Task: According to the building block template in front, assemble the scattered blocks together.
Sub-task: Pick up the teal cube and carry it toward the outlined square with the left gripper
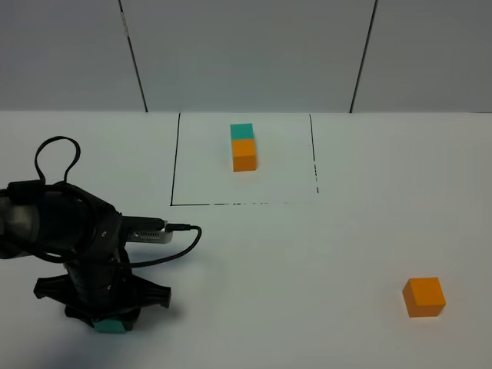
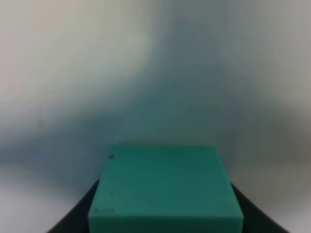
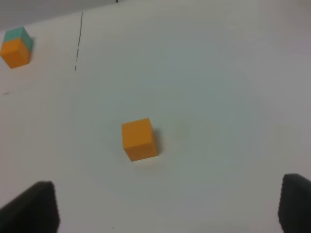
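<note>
Joining not yet done: left gripper (image 1: 108,319) clamped on teal cube (image 2: 165,189), right gripper (image 3: 163,208) spread empty, orange cube (image 1: 423,297) untouched, both cubes well apart from the template (image 1: 244,146).

There were four blocks. Two were green: the far green block (image 1: 241,131) and the near green block (image 1: 112,327). Two were orange: the far orange block (image 1: 244,154) and the near orange block (image 1: 423,297). There was one black-lined box (image 1: 175,161) and two robot arms (image 1: 69,238).
</note>
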Available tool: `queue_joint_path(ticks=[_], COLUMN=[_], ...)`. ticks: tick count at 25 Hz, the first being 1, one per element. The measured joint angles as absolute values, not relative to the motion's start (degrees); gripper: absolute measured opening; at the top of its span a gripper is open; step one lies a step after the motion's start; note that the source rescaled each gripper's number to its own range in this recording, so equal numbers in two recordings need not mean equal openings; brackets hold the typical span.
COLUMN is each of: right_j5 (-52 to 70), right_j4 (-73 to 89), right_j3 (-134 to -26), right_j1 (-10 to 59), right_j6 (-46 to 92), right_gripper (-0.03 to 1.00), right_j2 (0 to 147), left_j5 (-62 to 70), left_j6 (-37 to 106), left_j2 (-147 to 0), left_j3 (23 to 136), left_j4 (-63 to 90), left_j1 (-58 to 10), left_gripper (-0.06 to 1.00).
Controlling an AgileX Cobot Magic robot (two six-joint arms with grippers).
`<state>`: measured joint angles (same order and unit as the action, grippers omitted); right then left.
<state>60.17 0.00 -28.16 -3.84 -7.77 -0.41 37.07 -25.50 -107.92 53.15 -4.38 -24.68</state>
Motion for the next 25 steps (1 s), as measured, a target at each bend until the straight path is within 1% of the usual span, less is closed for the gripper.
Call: queue_joint_path(ticks=[3, 5, 12, 17, 22, 25], right_j5=[60.17, 60.17, 60.17, 60.17, 60.17, 60.17], right_j4=[0.0, 0.0, 0.0, 0.0, 0.0, 0.0], right_j3=[-28.16, -28.16, -28.16, -28.16, -28.16, -28.16], right_j1=[-3.84, -3.84, -3.84, -3.84, -3.84, -3.84], right_j6=[-7.77, -7.77, -7.77, -7.77, -7.77, -7.77], right_gripper=[0.81, 0.81, 0.81, 0.81, 0.81, 0.81], right_j2=[-0.41, -0.41, -0.41, -0.41, -0.41, -0.41], left_j5=[41.12, 44.4, 58.85, 61.18, 61.58, 62.12], left_j6=[-22.65, -17.45, 11.25, 24.17, 36.11, 39.17], left_j2=[-105.76, -103.87, -103.11, -107.31, -113.47, -118.15], left_j3=[55.36, 58.31, 73.02, 80.15, 85.06, 90.24], left_j4=[-5.56, -5.76, -5.93, -4.6, -3.98, -4.06], left_j1=[-24.63, -24.57, -24.57, -24.92, -28.68, -30.74], left_gripper=[0.0, 0.0, 0.0, 0.0, 0.0, 0.0])
